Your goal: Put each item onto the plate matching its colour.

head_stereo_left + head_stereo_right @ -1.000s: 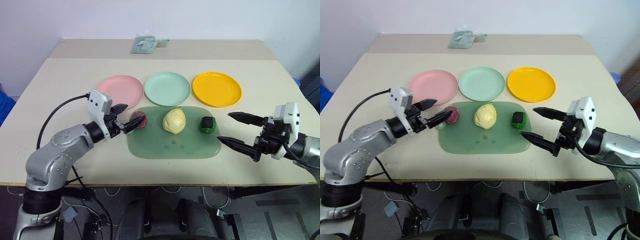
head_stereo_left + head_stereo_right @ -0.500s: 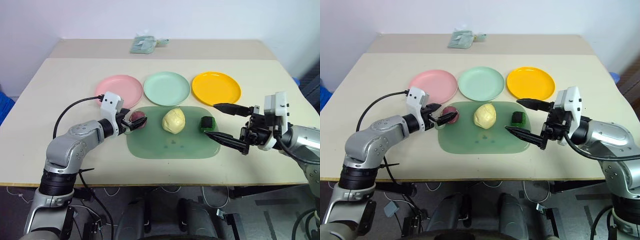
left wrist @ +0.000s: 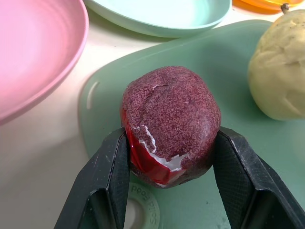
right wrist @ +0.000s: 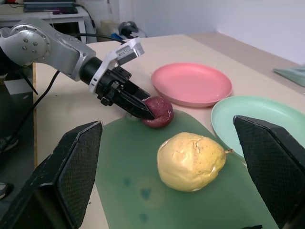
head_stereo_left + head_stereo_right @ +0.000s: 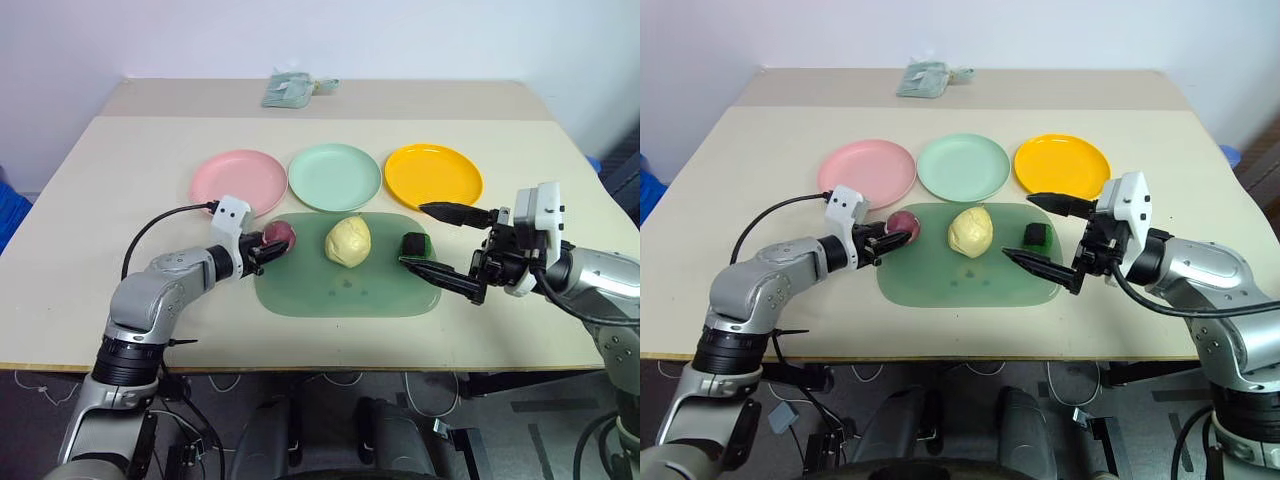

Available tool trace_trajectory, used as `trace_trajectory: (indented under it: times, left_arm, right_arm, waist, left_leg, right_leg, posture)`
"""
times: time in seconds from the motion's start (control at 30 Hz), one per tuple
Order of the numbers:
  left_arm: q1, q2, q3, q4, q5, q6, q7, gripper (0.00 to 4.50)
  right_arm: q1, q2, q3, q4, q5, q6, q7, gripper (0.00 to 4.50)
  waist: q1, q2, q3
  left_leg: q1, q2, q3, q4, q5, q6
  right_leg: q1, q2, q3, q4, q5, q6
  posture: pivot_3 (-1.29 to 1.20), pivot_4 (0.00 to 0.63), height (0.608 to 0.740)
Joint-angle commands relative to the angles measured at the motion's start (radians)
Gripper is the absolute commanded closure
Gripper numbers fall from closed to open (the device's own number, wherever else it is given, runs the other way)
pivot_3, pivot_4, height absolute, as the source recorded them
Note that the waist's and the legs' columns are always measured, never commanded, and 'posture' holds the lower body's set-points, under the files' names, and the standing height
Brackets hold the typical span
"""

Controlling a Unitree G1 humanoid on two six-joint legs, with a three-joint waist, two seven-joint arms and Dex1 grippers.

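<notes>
Two claws are at work. The left claw (image 3: 167, 191) is clamped on the dark red-purple textured ball (image 3: 170, 130), one black finger on each flank, at the 9 o'clock edge of the translucent green rounded mat (image 5: 345, 285). The right claw (image 5: 437, 240) stands spread wide and empty, its fingers either side of the small green piece with a black patch (image 5: 414, 245) at the mat's 3 o'clock end. The pale yellow rounded lump (image 5: 347, 241) sits mid-mat between them.

None of the three items is placed yet: the round pink plate (image 5: 238, 182), pale mint plate (image 5: 334, 176) and yellow-orange plate (image 5: 433, 177) lie bare in a row at 12 o'clock. Nothing blocks the ball's short way to the pink plate. A folded greenish bundle (image 5: 293, 89) rests at the bench's (image 5: 120, 190) far edge.
</notes>
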Motion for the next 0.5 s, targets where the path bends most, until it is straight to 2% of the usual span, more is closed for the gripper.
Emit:
trace_trajectory:
  times: [0.03, 0.17, 0.3, 0.5]
  left_arm:
    - [-0.041, -0.016, 0.046, -0.027, -0.002, 0.014, 0.024, 2.26]
    - [-0.124, -0.08, 0.154, 0.046, -0.01, -0.005, 0.114, 2.26]
    - [-0.262, -0.146, 0.274, 0.229, 0.038, -0.099, 0.278, 2.26]
    - [-0.411, -0.201, 0.343, 0.563, 0.078, -0.283, 0.334, 2.26]
  right_arm:
    - [-0.023, 0.013, 0.003, -0.001, -0.011, -0.027, -0.004, 0.0]
    - [-0.043, 0.027, 0.02, 0.009, -0.025, -0.036, -0.005, 0.0]
    - [-0.067, 0.036, 0.032, 0.026, -0.035, -0.044, -0.003, 0.0]
    - [-0.096, 0.05, 0.058, 0.069, -0.058, -0.064, 0.004, 0.0]
  waist:
    - [0.001, 0.0, 0.0]
    - [0.001, 0.0, 0.0]
    - [0.001, -0.001, 0.001]
    - [0.002, -0.002, 0.001]
  left_leg:
    - [0.0, 0.0, 0.0, 0.0, 0.0, 0.0]
    - [0.0, 0.0, 0.0, 0.0, 0.0, 0.0]
    - [0.0, 0.0, 0.0, 0.002, 0.0, 0.0]
    - [0.0, 0.0, 0.0, 0.005, 0.0, 0.001]
  right_leg:
    - [0.0, 0.0, 0.0, 0.0, 0.0, 0.0]
    - [0.0, 0.0, 0.0, 0.001, 0.0, 0.0]
    - [0.001, 0.0, 0.0, 0.002, 0.0, 0.001]
    - [0.002, 0.001, -0.001, 0.004, 0.002, 0.004]
  posture:
    - [0.0, 0.15, 0.74]
    - [0.0, 0.15, 0.74]
    - [0.0, 0.15, 0.74]
    - [0.0, 0.15, 0.74]
